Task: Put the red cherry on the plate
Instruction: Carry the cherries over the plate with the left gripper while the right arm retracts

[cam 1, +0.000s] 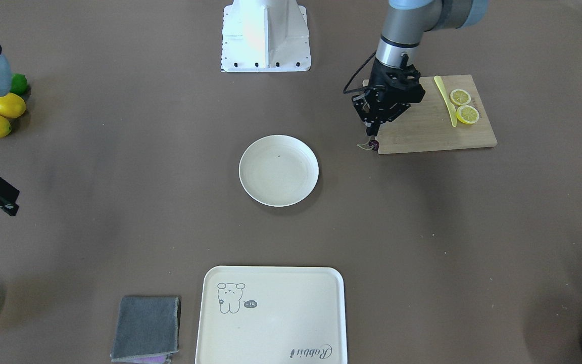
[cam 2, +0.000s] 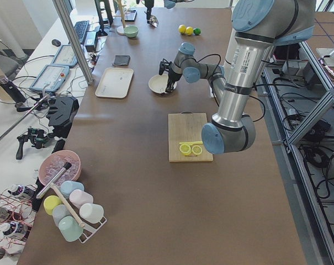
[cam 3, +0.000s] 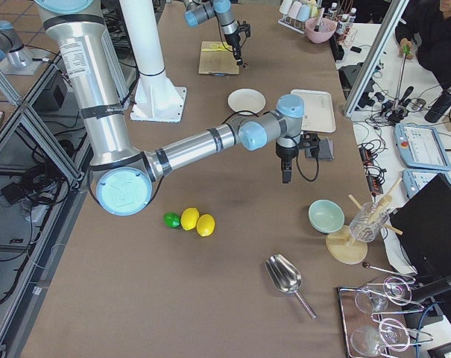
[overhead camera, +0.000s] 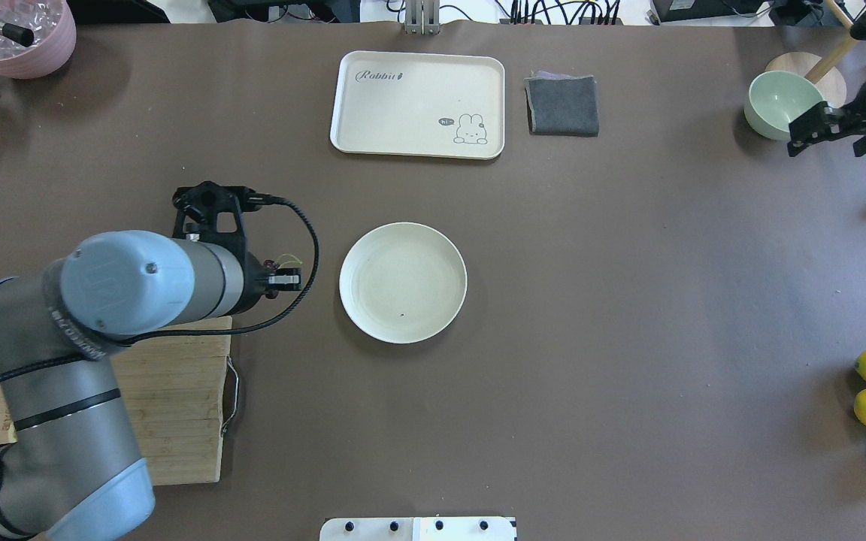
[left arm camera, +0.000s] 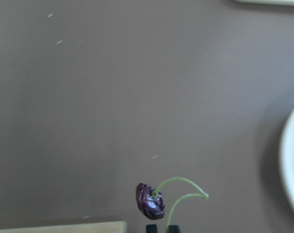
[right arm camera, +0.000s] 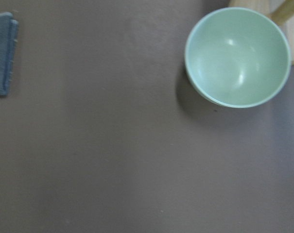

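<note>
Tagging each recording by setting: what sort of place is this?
Most likely a robotics lab workcell, not a kitchen. A left arm and a right arm are mounted at a brown table, teach pendants lie on the side bench, and lemon slices are staged on a cutting board.

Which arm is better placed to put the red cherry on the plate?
Left. The left gripper already holds the red cherry, by the cutting board's corner, with the plate close beside. The right gripper is away at the table's end, by the green bowl.
</note>
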Tool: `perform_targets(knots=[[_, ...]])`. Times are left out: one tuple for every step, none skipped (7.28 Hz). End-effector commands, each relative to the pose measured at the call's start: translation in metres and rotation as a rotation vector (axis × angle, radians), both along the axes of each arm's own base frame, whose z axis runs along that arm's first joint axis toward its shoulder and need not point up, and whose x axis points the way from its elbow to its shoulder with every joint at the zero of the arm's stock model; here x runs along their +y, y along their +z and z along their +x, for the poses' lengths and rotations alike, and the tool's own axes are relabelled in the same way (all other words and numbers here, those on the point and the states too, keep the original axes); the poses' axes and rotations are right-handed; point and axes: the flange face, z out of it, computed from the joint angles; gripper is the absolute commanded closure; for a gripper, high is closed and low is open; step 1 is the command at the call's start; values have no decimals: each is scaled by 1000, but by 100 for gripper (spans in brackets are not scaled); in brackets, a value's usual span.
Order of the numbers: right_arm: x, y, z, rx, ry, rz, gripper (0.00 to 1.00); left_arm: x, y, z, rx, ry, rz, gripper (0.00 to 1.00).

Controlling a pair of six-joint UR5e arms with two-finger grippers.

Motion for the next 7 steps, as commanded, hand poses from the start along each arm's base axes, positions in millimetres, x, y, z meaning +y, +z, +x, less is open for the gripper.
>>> perform_targets(knots=[[41, 74, 77, -2, -48, -14, 1, -22, -55, 48, 16, -14, 4, 100], [57, 98, 96, 10, -50, -28, 1, -34, -74, 73, 34, -47, -3, 100], [70, 119, 115, 20, -63, -27, 1, -38, -75, 104, 44, -59, 22, 100], [72, 128, 120, 23, -73, -27, 1, -38, -62, 139, 50, -87, 54, 100], [72, 132, 121, 24, -69, -39, 1, -36, -47, 158, 49, -86, 63, 100], [71, 130, 121, 21, -64, -39, 1, -32, -44, 162, 42, -76, 63, 100], [72, 131, 121, 20, -66, -39, 1, -25, -39, 166, 34, -66, 62, 100]])
